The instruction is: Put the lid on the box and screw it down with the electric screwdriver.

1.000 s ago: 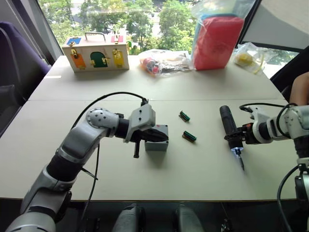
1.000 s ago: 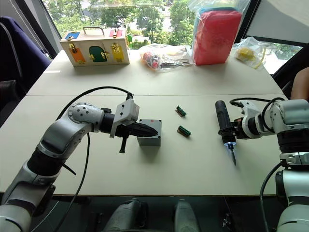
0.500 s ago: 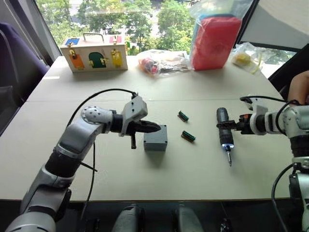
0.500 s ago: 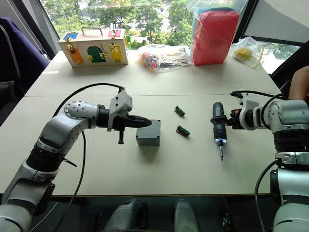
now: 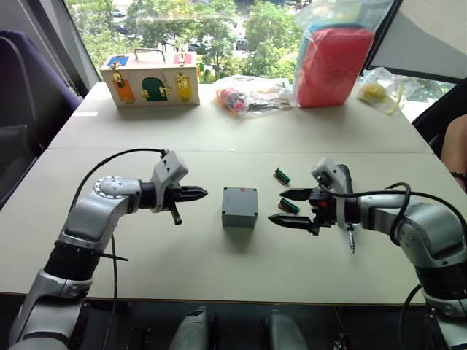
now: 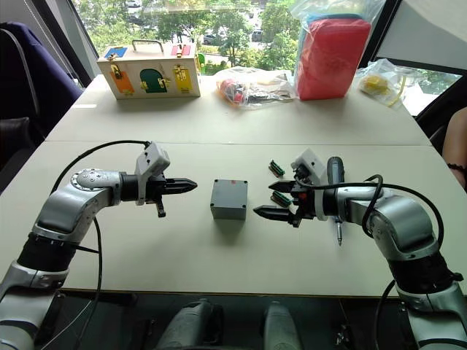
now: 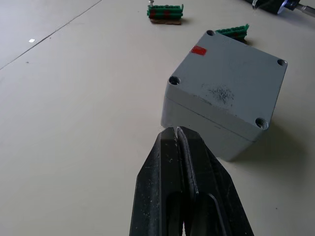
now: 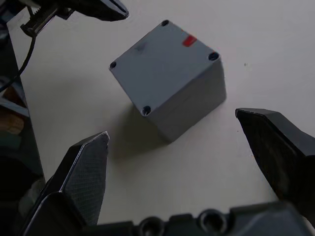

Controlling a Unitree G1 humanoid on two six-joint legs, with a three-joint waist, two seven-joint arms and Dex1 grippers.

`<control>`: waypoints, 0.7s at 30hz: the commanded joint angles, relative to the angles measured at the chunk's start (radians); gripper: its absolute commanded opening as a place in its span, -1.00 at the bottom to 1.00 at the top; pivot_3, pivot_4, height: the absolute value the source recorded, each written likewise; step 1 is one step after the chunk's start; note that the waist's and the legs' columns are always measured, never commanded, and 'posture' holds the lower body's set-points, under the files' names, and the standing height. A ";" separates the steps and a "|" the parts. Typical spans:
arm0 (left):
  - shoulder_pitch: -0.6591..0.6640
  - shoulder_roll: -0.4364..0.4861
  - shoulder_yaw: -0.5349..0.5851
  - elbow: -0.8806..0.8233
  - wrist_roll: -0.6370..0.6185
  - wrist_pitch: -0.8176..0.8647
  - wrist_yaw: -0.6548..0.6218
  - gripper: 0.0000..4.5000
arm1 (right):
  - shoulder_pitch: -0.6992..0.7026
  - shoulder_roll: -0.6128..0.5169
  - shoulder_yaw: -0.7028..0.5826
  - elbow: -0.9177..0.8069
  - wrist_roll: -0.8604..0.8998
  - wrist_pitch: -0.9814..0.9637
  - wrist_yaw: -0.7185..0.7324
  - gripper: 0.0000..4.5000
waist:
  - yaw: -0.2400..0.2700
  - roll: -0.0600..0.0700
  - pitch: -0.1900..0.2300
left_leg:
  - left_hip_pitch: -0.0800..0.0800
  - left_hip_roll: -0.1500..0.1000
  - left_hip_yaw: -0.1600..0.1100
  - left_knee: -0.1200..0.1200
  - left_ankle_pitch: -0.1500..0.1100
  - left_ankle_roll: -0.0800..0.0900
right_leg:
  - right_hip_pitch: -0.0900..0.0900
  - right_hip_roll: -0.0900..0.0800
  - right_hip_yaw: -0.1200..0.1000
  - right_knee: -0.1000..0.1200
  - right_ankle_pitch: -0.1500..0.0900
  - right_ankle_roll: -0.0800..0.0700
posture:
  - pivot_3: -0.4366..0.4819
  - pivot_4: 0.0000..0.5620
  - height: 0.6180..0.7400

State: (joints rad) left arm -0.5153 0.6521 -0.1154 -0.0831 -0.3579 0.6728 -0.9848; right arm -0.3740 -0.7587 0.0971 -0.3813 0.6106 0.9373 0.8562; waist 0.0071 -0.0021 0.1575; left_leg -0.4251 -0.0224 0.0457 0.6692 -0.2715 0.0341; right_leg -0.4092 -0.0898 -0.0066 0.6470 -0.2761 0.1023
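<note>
The grey box point(image 5: 238, 211) stands in the middle of the table with the lid point(image 7: 231, 73) sitting flat on it; the lid has a hole at each corner and a small red mark. My left gripper point(image 5: 203, 193) is shut, level with the box on its left and apart from it. My right gripper point(image 5: 281, 206) is open on the box's right, not touching it, fingers point(image 8: 83, 172) spread wide. The electric screwdriver point(image 6: 334, 172) lies on the table beside my right forearm, with its bit point(image 6: 338, 233) toward the front edge.
Two small green pieces lie right of the box, one point(image 5: 281, 175) farther back and one point(image 5: 290, 206) by my right gripper's fingers. At the far edge stand a wooden box with coloured doors point(image 5: 152, 78), plastic bags point(image 5: 252, 95) and a red pack point(image 5: 332, 62).
My right gripper let go of the screwdriver, which now lies on the table, then opened and moved left toward the box. My left gripper drew back left off the box.
</note>
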 commanded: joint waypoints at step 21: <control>-0.062 -0.116 -0.097 0.071 0.035 -0.066 -0.004 -1.00 | 0.028 0.135 0.154 -0.082 -0.135 -0.058 -0.065 0.97 | 0.004 0.000 0.000 | 0.000 0.000 -0.001 0.000 0.000 -0.001 | 0.000 0.000 0.000 0.000 0.000 0.000 | -0.05 -0.47 1.00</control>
State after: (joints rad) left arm -0.5516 0.5596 -0.2011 -0.0244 -0.3278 0.6457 -0.9827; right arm -0.3321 -0.6380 0.2573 -0.4007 0.4469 0.8816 0.7865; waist 0.0108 -0.0026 0.1574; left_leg -0.4250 -0.0225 0.0451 0.6687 -0.2711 0.0333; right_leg -0.4095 -0.0902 -0.0070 0.6469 -0.2761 0.1019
